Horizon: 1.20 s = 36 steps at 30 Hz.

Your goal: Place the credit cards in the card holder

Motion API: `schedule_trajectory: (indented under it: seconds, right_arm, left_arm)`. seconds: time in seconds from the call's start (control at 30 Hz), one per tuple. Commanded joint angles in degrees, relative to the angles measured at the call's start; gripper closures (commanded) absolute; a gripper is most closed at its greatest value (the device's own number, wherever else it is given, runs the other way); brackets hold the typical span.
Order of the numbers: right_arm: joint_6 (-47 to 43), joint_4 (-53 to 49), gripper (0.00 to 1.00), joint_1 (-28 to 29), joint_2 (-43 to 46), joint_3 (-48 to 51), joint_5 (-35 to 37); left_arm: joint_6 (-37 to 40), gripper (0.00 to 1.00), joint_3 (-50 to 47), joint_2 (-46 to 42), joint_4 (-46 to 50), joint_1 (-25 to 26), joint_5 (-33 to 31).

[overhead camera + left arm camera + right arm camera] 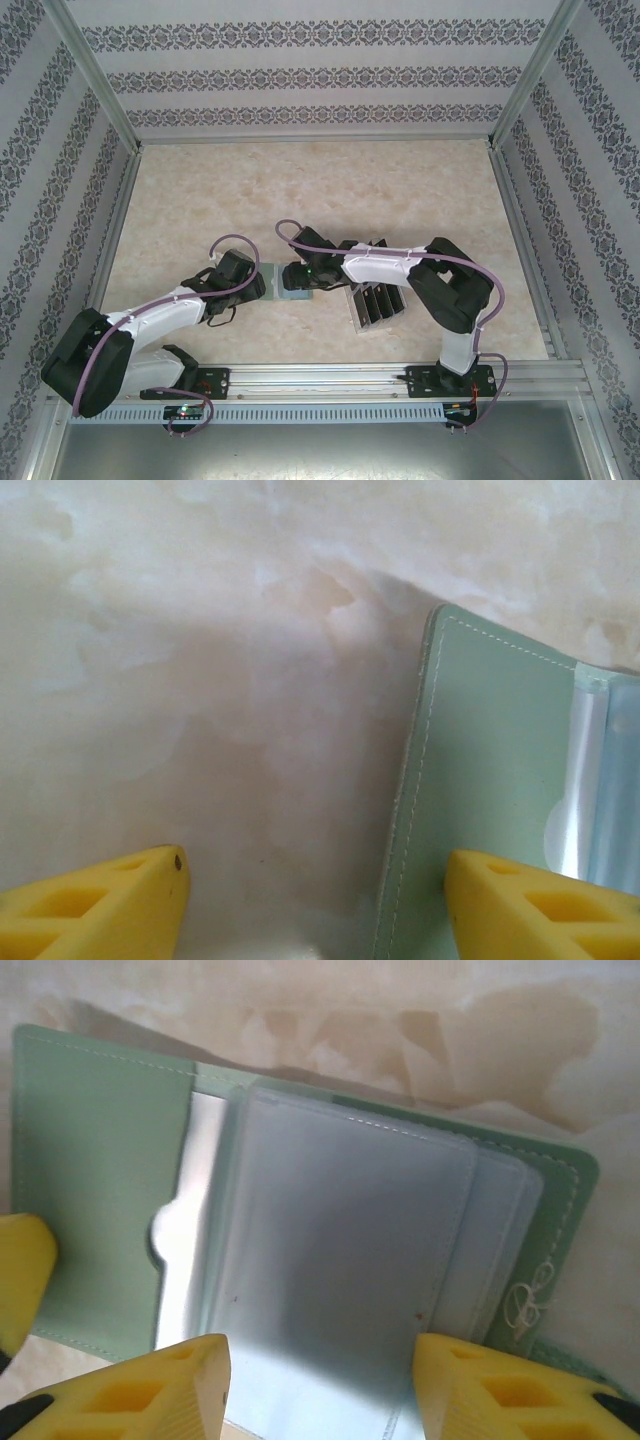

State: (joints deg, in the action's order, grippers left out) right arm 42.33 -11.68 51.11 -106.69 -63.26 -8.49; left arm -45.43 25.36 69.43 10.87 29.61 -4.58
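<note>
Sage-green card holder (100, 1180), open flat

Surface (300, 190): cream-beige, marbled.
Holder (100, 1160): sage green, pale stitching along its edges, white looped emblem at one corner.
Sleeves (350, 1240) inside holder: frosted, bluish-clear.
Left claw (315, 905): yellow.
Right claw (320, 1385): yellow.
Arms (165, 310): white shells, black joints.
Cables (240, 238): purple.
Tray (375, 305) beside holder: pale grey, dark stripes.
Walls (300, 70): white, grey floral bands.
</note>
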Motion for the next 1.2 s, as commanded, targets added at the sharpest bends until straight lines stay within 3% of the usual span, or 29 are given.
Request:
schedule_trajectory:
  seconds: [0.0, 0.6, 0.8, 1.17]
  right_arm:
    - [1.93, 1.67, 0.47, -0.41, -2.36, 0.32, -2.31]
    - [7.15, 10.97, 0.5, -0.4, -3.77, -1.8, -11.23]
    - [8.62, 12.62, 0.51, -0.22, -4.09, -2.43, -12.37]
    - [10.33, 13.27, 0.51, 1.6, -8.92, -8.88, -13.94]
  left_arm:
    - [-1.14, 0.32, -1.41, 1.06, -1.05, -0.27, 1.04]
    - [-3.92, 0.34, -3.21, -2.54, -1.19, -0.29, 1.34]
    - [-8.01, 0.31, -4.48, -9.28, 2.01, -0.31, -1.46]
    - [-16.43, 0.3, -7.16, -29.89, 15.39, -0.34, -13.23]
